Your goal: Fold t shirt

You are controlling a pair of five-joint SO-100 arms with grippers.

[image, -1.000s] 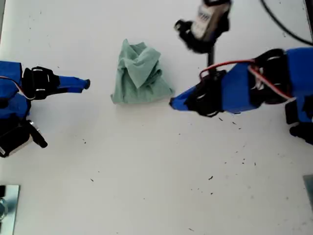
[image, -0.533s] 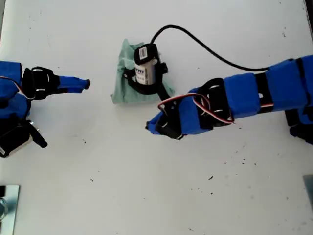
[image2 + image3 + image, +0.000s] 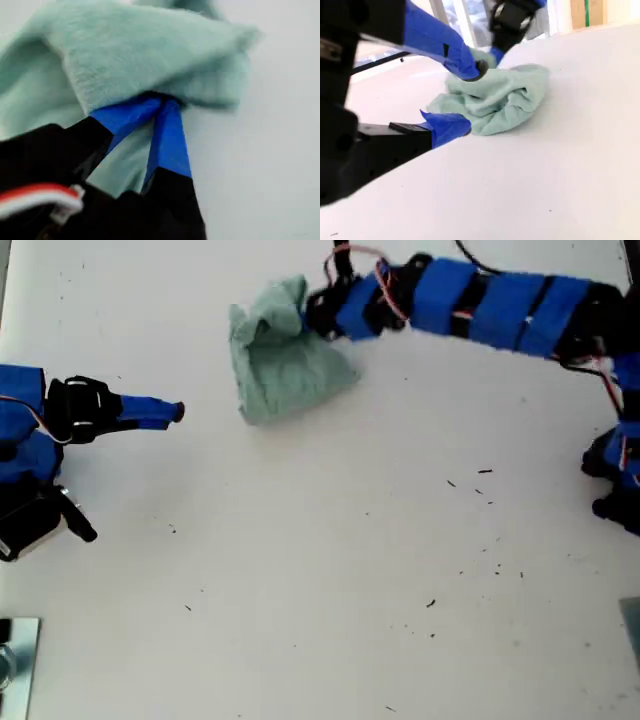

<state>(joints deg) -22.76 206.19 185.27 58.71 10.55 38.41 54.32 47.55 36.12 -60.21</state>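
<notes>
The pale green t shirt (image 3: 285, 370) lies crumpled in a small heap on the white table, toward the top of the exterior view. My first gripper (image 3: 312, 315) reaches in from the exterior view's right and is shut on a fold at the heap's far edge; its blue fingers (image 3: 167, 135) pinch together under the cloth (image 3: 150, 50). My second gripper (image 3: 175, 411) rests at the exterior view's left, a short way from the heap and not touching it. It stands open (image 3: 470, 97) with nothing between its fingers, and the t shirt (image 3: 505, 100) lies beyond them.
The white table (image 3: 330, 570) carries small dark specks. A metal plate (image 3: 15, 660) sits at the exterior view's bottom left corner. The first arm's blue links (image 3: 500, 310) stretch across the top right of the exterior view.
The first arm swung from the heap's near side to its far edge and closed on the cloth. The heap shifted and its top edge lifted. The second arm stayed still.
</notes>
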